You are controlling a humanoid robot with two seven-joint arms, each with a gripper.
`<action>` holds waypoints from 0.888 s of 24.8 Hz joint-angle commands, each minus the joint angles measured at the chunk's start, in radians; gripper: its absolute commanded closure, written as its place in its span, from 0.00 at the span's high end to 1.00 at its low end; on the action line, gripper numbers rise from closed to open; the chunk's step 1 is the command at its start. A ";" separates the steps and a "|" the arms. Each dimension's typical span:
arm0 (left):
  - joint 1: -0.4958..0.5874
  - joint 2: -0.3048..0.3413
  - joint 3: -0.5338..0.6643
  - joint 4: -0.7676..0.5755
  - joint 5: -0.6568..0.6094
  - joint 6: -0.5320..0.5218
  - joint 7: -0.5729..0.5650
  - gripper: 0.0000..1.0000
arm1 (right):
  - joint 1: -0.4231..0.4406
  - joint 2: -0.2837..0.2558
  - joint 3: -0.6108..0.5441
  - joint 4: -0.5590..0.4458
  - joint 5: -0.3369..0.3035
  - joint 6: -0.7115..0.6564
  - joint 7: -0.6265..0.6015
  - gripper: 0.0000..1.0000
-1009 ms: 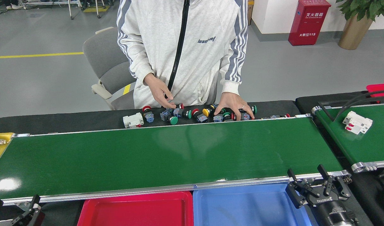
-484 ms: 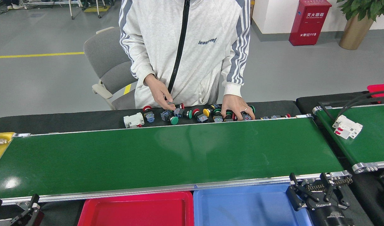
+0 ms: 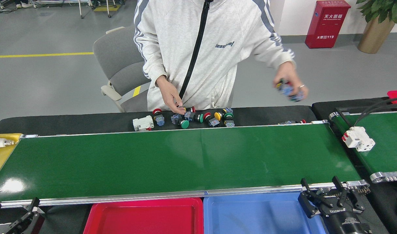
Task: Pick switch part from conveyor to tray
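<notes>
A long green conveyor point(image 3: 172, 162) is running left to right across the view, and its belt is carrying nothing. A person point(image 3: 201, 48) in a white striped jacket is standing on the far side. Switch parts point(image 3: 198, 117), push buttons with red, green and yellow caps, are lying in a loose row on the black desk point(image 3: 71, 122) just beyond the belt's far rail. They are tipped on their sides with their long axes pointing various ways, several caps facing roughly left or right. The person's raised hand point(image 3: 291, 85), far right, is holding a blurred cluster of these parts; its direction cannot be judged. The other hand point(image 3: 171, 99) is touching the row.

A white breaker point(image 3: 357, 139) is lying on a second, shorter belt point(image 3: 385, 143) at the right. A red tray point(image 3: 143, 216) and a blue tray point(image 3: 250, 214) are sitting just near of the conveyor.

The right gripper point(image 3: 325, 196) is waiting at the near right, its fingers spread and holding nothing. The left gripper point(image 3: 21, 219) is barely showing at the near left; whether it is spread cannot be told.

Likely risks: a part dropped onto the belt may roll on its round cap, or drift past the gripper before it closes, and a side-lying part could slip from a grasp across its cap.
</notes>
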State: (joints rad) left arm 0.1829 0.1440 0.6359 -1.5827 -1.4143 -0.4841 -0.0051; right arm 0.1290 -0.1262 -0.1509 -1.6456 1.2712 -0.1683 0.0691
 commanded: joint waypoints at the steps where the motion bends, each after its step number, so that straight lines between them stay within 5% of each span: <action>1: -0.008 0.014 0.002 -0.011 0.005 -0.001 0.008 1.00 | -0.012 -0.018 -0.013 -0.008 -0.012 -0.005 -0.008 1.00; 8: -0.010 0.014 0.001 -0.016 0.003 -0.001 0.008 1.00 | -0.068 -0.061 -0.033 0.058 -0.041 0.003 -0.003 1.00; 22: -0.016 0.014 0.001 -0.019 0.003 -0.016 0.008 1.00 | -0.302 -0.128 -0.036 0.376 -0.041 -0.004 0.017 1.00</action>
State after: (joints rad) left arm 0.1745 0.1440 0.6352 -1.5891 -1.4143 -0.4989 -0.0051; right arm -0.1496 -0.2390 -0.1839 -1.2740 1.2330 -0.1653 0.0846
